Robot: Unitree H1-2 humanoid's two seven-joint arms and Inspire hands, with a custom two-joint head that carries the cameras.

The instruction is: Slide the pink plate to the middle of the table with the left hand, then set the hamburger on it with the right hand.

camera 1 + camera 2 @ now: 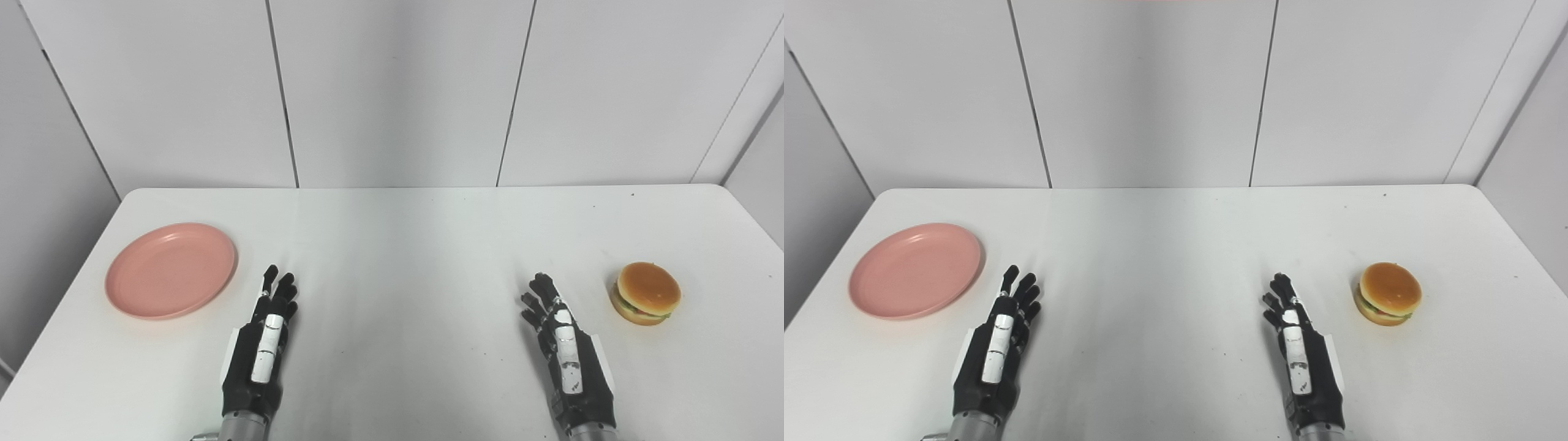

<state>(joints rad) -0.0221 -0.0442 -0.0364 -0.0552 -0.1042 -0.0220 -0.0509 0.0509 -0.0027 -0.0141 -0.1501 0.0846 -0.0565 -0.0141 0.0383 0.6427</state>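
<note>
A pink plate point(170, 270) lies empty on the left side of the white table point(404, 245). A hamburger point(647, 293) sits on the table at the right. My left hand point(263, 343) is open with fingers stretched forward, a short way right of the plate and nearer to me, not touching it. My right hand point(566, 349) is open too, left of the hamburger and apart from it. Both hands hold nothing. In the right eye view the plate point(915, 269), the hamburger point(1389, 293) and both hands show the same way.
White wall panels point(398, 92) stand right behind the table's far edge. The table's left edge runs close beside the plate, and its right edge lies beyond the hamburger.
</note>
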